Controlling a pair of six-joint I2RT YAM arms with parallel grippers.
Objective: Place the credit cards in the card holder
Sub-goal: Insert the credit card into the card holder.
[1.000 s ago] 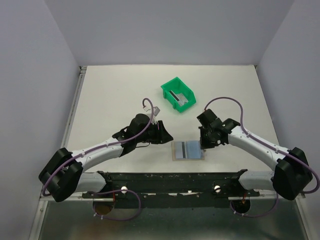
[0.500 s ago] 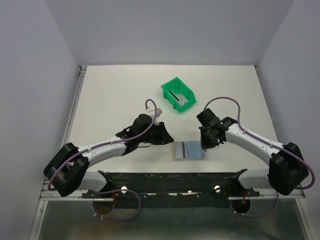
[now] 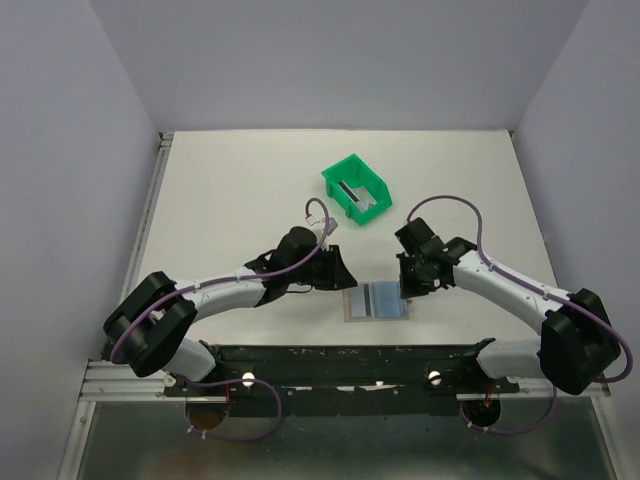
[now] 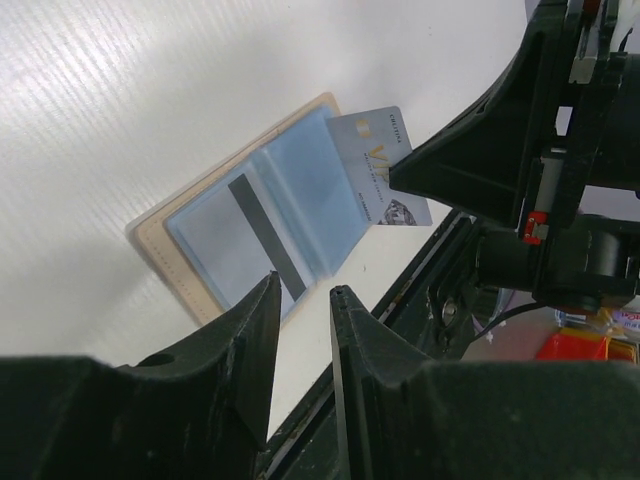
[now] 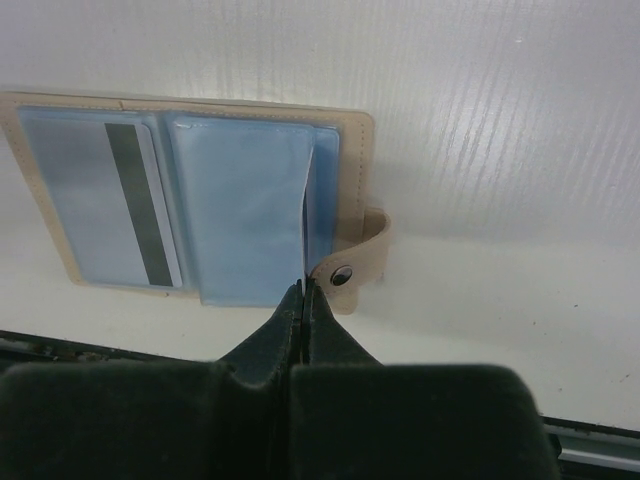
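Step in hand: seating a card in the holder. My right tool (image 5: 303, 295), jaws together and clamped on a thin silver-grey printed plastic card (image 4: 378, 165), holds it on edge over the pale blue pocket on the 3 o'clock page of the tan soft folding card holder (image 3: 377, 301). The holder lies open and flat on the white worktop (image 3: 230, 190) near the front edge, between my two arms. My left tool (image 4: 303, 290), jaws apart with nothing between them, hovers just off the holder's 9 o'clock side. On the 9 o'clock page, a grey card with a dark stripe (image 5: 135, 200) is already pocketed. Next move, as I judge it: lower the held card in line with the slot, ease it in, then release. The left tool may need to pin the holder against skidding. Green plastic bin (image 3: 356, 188), at 12 o'clock from the holder, well apart, holds a grey piece with a dark line, possibly another card, too small to say. Hard to make out: which way the pocket opens, and whether the card's leading edge is already under the film, since my right wrist view shows it only edge-on.
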